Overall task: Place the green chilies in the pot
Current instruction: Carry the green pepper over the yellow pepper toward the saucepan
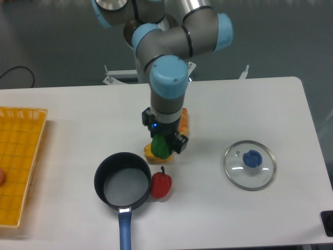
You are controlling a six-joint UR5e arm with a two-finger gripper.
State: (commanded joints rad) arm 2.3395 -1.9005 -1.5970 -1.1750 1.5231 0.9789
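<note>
The green chilies (161,147), a glossy green pepper toy, sit between the fingers of my gripper (162,148), which is shut on them well above the table. The pot (123,179), a black saucepan with a grey inside and a blue handle (124,233) pointing toward the front edge, stands to the lower left of the gripper. It holds nothing. The gripper is right of and behind the pot's rim, not over it.
A yellow pepper (151,153) lies under and beside the green one. A red pepper (161,184) touches the pot's right side. An orange carrot (182,121) lies behind the gripper. A glass lid with a blue knob (250,164) lies at right. A yellow basket (18,164) is at left.
</note>
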